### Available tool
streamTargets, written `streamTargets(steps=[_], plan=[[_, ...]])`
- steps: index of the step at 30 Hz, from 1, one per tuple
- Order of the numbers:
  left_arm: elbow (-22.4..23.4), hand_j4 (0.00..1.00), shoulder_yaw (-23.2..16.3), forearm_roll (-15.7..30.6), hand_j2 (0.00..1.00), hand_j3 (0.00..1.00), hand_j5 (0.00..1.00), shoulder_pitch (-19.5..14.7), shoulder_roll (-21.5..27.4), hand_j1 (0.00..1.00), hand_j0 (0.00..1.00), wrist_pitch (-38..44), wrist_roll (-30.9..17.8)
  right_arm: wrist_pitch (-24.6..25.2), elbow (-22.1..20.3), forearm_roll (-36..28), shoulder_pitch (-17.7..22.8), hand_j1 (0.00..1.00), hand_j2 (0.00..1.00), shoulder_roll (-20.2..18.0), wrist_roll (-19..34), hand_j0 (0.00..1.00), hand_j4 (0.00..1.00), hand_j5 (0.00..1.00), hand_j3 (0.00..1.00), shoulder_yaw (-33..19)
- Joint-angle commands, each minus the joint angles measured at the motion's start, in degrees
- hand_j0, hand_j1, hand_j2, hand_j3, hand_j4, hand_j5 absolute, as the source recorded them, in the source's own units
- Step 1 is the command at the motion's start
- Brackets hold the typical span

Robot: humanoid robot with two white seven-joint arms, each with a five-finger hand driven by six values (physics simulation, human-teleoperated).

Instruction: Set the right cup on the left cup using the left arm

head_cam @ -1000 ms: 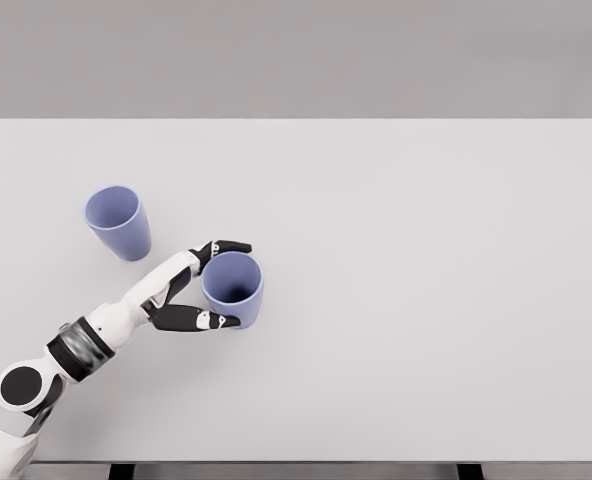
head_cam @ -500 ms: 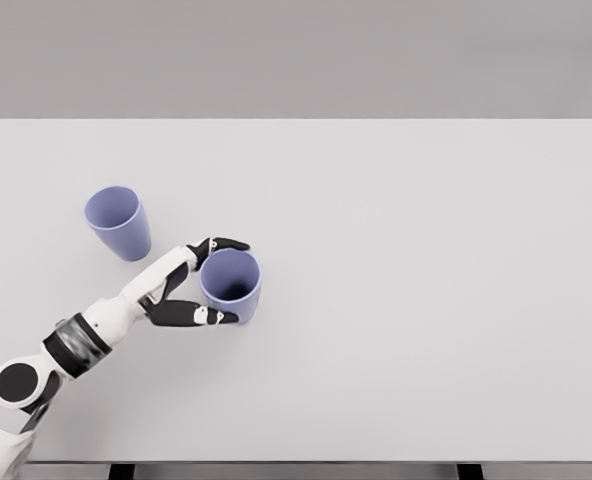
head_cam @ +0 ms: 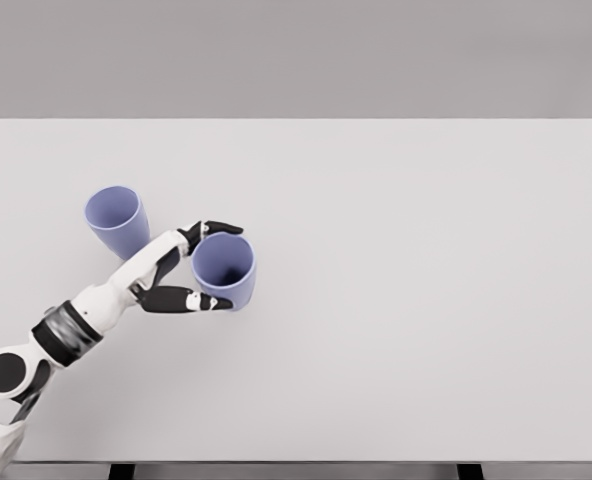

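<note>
Overhead, pale white table (head_cam: 426, 300) against grey wall (head_cam: 296, 55), left hand (head_cam: 181, 272) clamped around right cup (head_cam: 224, 270).

White segmented arm (head_cam: 96, 305), dark banded wrist ring, black-fingered robot hand (head_cam: 181, 270) with white knuckles

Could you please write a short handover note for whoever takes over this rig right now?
Left hand: shut on the right cup, fingers around its left side, cup upright.
Right arm: out of view.
Left cup: upright on the table, apart from the held cup.
Done: right cup grasped; whether it is lifted cannot be told.
Left: carry it over the left cup, lower it in, let go.
</note>
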Motion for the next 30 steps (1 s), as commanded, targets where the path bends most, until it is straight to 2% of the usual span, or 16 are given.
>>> streamTargets(steps=[1, 13, 19, 30], plan=[[-0.24, 0.76, 0.36, 0.96, 0.76, 0.76, 0.76, -0.26, 0.59, 0.76, 0.76, 0.1, 0.01, 0.0, 0.0, -0.01, 0.0, 1.0, 1.0, 0.0, 0.01, 1.0, 1.0, 1.0, 1.0, 0.0], [-0.24, 0.75, 0.45, 4.83, 0.75, 0.75, 0.75, -3.6, 3.23, 0.75, 0.75, 1.68, 0.01, 0.0, 0.0, -0.01, 0.0, 1.0, 1.0, 0.0, 0.01, 1.0, 1.0, 1.0, 1.0, 0.0], [-1.03, 0.75, 1.94, 7.37, 0.75, 0.75, 0.75, -4.4, 4.46, 0.75, 0.75, 1.77, 0.01, 0.0, 0.0, -0.01, 0.0, 1.0, 1.0, 0.0, 0.01, 1.0, 1.0, 1.0, 1.0, 0.0], [-0.85, 0.75, 2.82, 11.5, 0.75, 0.75, 0.75, -8.0, 6.92, 0.75, 0.75, 4.49, -0.08, 0.0, 0.0, -0.01, 0.0, 1.0, 1.0, 0.0, 0.01, 1.0, 1.0, 1.0, 1.0, 0.0]])
